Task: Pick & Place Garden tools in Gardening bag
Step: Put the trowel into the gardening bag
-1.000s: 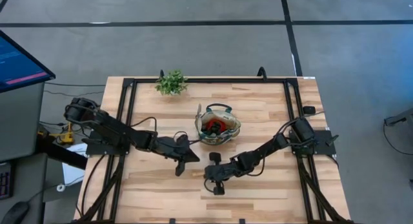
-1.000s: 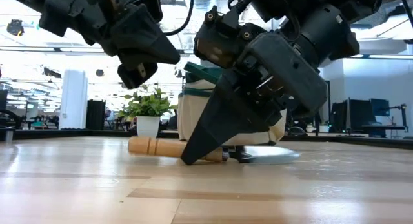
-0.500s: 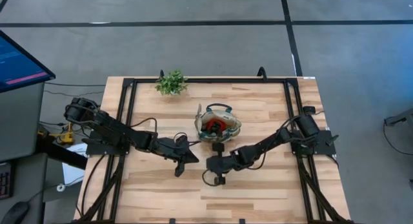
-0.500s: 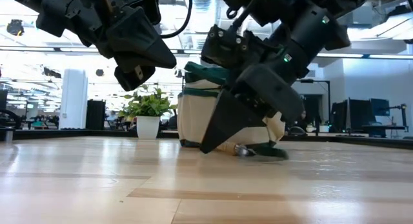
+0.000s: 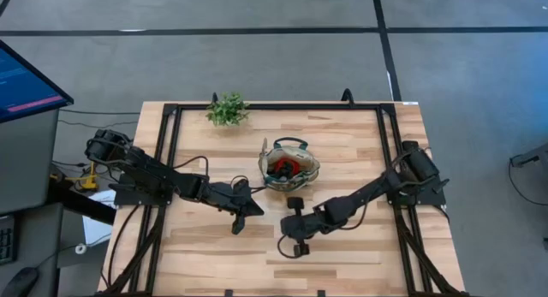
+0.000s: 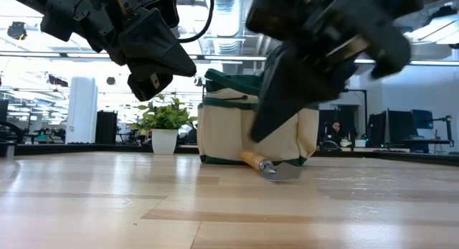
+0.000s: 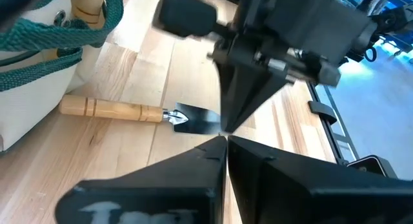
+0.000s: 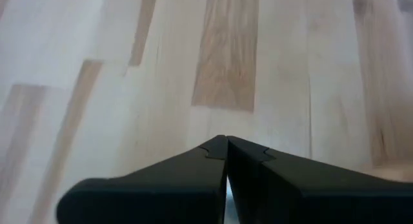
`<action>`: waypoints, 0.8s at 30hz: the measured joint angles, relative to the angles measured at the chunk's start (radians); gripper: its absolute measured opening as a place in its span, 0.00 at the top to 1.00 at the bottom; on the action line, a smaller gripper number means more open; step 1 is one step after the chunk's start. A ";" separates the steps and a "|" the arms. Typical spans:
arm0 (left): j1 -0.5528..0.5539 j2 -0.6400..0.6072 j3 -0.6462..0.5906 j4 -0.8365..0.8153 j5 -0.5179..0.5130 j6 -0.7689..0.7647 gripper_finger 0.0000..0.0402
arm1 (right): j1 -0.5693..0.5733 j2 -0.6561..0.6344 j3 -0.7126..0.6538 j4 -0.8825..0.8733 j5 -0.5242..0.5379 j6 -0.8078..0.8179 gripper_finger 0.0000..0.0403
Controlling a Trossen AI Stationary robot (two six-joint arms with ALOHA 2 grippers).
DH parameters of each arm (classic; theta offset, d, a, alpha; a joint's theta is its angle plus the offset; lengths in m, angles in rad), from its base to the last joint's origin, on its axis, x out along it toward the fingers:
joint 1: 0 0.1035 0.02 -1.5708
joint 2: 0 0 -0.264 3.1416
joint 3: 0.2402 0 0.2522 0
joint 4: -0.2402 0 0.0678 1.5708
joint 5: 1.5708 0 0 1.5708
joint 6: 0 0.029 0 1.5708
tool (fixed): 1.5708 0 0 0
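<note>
The beige gardening bag (image 5: 289, 167) with green trim stands at the table's middle, a red-and-black tool (image 5: 285, 166) inside it. A trowel (image 7: 129, 112) with a wooden handle and silver blade (image 6: 281, 171) lies flat on the table just in front of the bag; my right arm hides it in the high view. My right gripper (image 6: 257, 133) is shut and empty, raised just above the trowel. It also shows in the high view (image 5: 298, 244). My left gripper (image 5: 237, 228) is shut and empty, hovering left of the bag.
A green potted plant (image 5: 227, 109) stands at the far edge, left of the middle. A silver tool tip (image 5: 264, 148) sticks up at the bag's far left side. Bare wood (image 5: 360, 254) lies at the near right. A monitor (image 5: 26, 83) stands beyond the table's left edge.
My shut right gripper has swept along the table by the trowel, then risen and gone a little toward the table's right edge. The trowel has turned about on the table: it lay crosswise in front of the bag and now points its blade toward the near edge.
</note>
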State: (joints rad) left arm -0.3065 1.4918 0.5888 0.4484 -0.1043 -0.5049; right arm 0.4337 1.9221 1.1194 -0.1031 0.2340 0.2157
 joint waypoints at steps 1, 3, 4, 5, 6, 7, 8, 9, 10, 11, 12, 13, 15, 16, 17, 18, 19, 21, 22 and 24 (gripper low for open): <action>0.000 0.000 0.000 0.000 0.000 0.000 0.99 | 0.005 -0.014 0.000 -0.029 0.000 0.013 1.00; 0.000 0.000 0.000 0.000 0.000 0.000 0.99 | 0.011 -0.033 0.001 -0.070 -0.001 0.038 1.00; 0.000 0.000 0.000 0.000 0.000 0.000 0.99 | 0.012 -0.033 0.003 -0.080 -0.004 0.050 1.00; 0.000 0.000 0.000 0.001 0.000 0.000 0.99 | 0.012 -0.031 0.002 -0.095 -0.008 0.057 1.00; 0.000 0.000 0.000 0.001 0.000 0.000 0.99 | 0.012 -0.030 0.000 -0.104 -0.019 0.063 1.00; 0.000 0.000 0.000 0.001 0.000 0.000 0.99 | 0.012 -0.023 0.000 -0.102 -0.028 0.064 1.00; 0.000 0.000 0.000 0.001 0.000 0.000 0.99 | 0.012 -0.013 0.002 -0.088 -0.038 0.068 1.00; 0.000 0.000 0.000 0.002 0.000 0.000 0.99 | 0.012 -0.004 0.003 -0.084 -0.050 0.072 1.00; 0.000 0.000 0.000 0.003 0.000 0.000 0.99 | 0.010 -0.001 0.000 -0.096 -0.053 0.074 1.00; 0.000 0.000 0.000 0.003 0.000 0.000 0.99 | 0.008 -0.001 -0.001 -0.104 -0.057 0.075 1.00; 0.000 0.000 0.000 0.003 0.000 0.000 0.99 | 0.008 0.000 0.000 -0.097 -0.057 0.078 1.00; 0.000 0.000 0.000 0.003 0.000 0.000 0.99 | 0.008 0.007 0.003 -0.091 -0.055 0.084 1.00; 0.000 0.000 0.000 0.003 0.000 0.000 0.99 | 0.009 0.015 0.002 -0.110 -0.047 0.097 1.00; 0.000 0.000 0.000 0.003 0.000 0.000 0.99 | 0.009 0.014 -0.002 -0.130 -0.046 0.099 1.00; 0.000 0.000 0.000 0.003 0.000 0.000 0.99 | 0.009 0.014 -0.002 -0.128 -0.046 0.100 1.00; 0.000 0.000 0.000 0.003 0.000 0.000 0.99 | 0.008 0.014 0.001 -0.130 -0.045 0.101 1.00; 0.000 0.000 0.000 0.003 0.000 -0.001 0.99 | 0.007 0.014 0.004 -0.138 -0.044 0.106 1.00; 0.000 0.000 0.000 0.004 0.000 0.000 0.99 | 0.006 0.015 0.000 -0.173 -0.025 0.123 1.00; 0.000 0.000 0.000 0.004 0.000 0.000 0.99 | 0.006 0.016 0.000 -0.180 -0.019 0.126 1.00; 0.000 0.000 0.000 0.004 0.000 0.000 0.99 | 0.006 0.016 0.001 -0.181 0.002 0.126 1.00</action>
State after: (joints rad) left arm -0.3065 1.4921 0.5892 0.4526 -0.1043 -0.5053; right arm 0.4397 1.9385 1.1204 -0.2840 0.2356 0.3420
